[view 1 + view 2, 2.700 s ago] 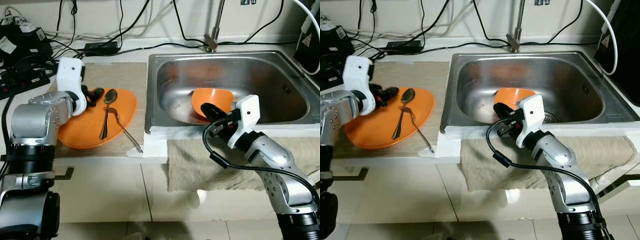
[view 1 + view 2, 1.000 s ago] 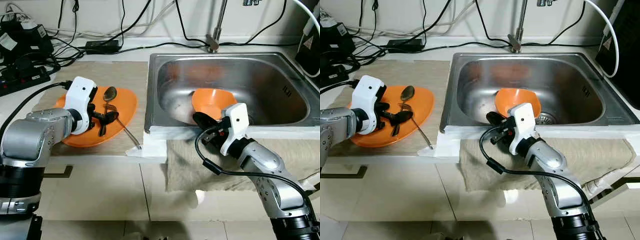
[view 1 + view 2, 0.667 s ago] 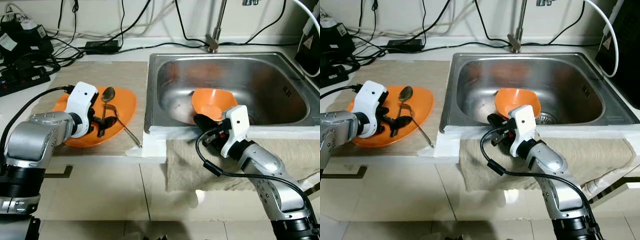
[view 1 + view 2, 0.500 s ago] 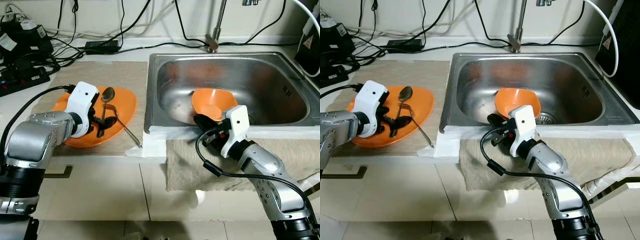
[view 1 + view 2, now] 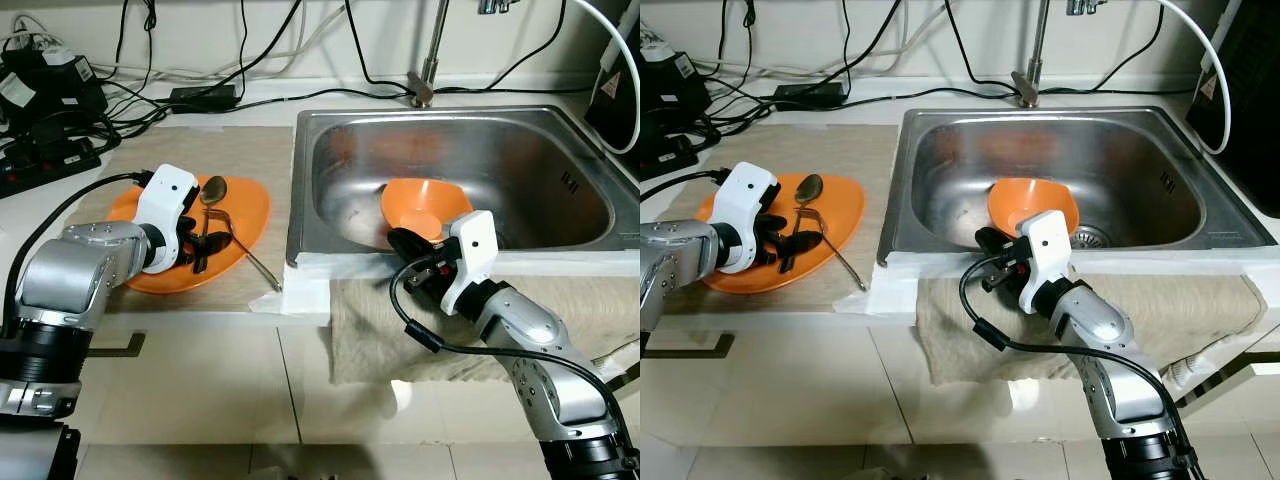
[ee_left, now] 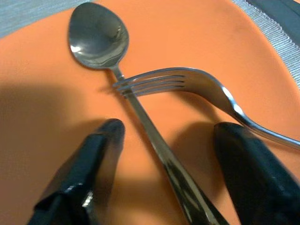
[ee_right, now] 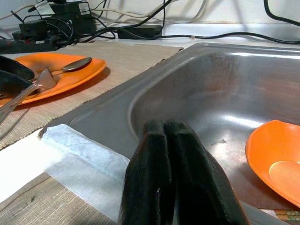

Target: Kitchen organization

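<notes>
An orange plate (image 5: 252, 203) lies on the woven mat left of the sink. A spoon (image 5: 211, 192) and a fork (image 5: 249, 262) rest crossed on it. My left gripper (image 5: 201, 247) is low over the plate and open. In the left wrist view its fingers (image 6: 96, 159) straddle the spoon's handle (image 6: 154, 145) without touching it, and the fork (image 6: 197, 84) lies across just ahead. An orange bowl (image 5: 425, 205) leans inside the steel sink (image 5: 450, 140). My right gripper (image 5: 406, 246) is shut on nothing at the sink's front rim, just short of the bowl.
Power strips and black cables (image 5: 55, 110) crowd the back left of the counter. The faucet (image 5: 425, 85) stands behind the sink. White tape (image 5: 305, 287) covers the sink's front edge, and a beige cloth (image 5: 400, 335) hangs over the counter front.
My left gripper came down from the plate's far edge onto the plate and turned until its fingers straddle the spoon's handle. My right gripper came down a little at the sink's front rim.
</notes>
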Available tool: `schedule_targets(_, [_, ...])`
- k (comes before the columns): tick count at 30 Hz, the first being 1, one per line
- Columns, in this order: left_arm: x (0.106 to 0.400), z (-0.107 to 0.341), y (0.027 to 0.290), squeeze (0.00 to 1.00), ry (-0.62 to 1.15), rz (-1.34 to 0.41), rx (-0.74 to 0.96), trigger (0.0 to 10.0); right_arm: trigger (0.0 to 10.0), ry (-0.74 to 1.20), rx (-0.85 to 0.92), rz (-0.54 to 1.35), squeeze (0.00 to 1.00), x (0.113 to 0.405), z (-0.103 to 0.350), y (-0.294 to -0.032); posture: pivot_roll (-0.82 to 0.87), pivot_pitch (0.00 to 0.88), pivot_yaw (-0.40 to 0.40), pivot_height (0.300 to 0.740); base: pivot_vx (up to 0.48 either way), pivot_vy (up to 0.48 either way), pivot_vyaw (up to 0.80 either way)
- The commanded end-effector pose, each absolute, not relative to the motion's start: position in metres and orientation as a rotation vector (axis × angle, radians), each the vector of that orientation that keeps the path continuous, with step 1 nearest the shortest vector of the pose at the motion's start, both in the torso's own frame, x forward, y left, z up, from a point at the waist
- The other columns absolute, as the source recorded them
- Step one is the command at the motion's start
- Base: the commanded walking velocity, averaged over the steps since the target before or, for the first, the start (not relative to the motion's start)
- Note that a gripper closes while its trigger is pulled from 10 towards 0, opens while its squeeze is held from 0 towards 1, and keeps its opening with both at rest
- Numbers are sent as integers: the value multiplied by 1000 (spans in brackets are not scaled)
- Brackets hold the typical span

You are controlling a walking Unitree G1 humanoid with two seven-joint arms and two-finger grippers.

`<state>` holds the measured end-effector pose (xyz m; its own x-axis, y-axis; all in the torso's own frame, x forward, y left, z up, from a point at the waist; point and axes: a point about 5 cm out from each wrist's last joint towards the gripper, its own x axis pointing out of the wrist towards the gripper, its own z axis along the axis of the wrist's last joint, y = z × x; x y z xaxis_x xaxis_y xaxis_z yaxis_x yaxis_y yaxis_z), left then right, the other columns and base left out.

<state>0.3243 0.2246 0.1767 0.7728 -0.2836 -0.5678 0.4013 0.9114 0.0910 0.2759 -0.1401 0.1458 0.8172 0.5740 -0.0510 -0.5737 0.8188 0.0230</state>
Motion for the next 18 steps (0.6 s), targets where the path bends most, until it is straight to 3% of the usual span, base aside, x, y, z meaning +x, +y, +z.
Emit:
schedule_targets(1, [322,160,229,0,651,-352,240,0,10000,45,1,611,0,277,149,-138,44,0,69,740,0,0,0])
schedule_targets(18, [329,155,224,0,604,-390,185,0,10000,50,-5,604,0,277,149,-141,33,0,63,740,0,0,0])
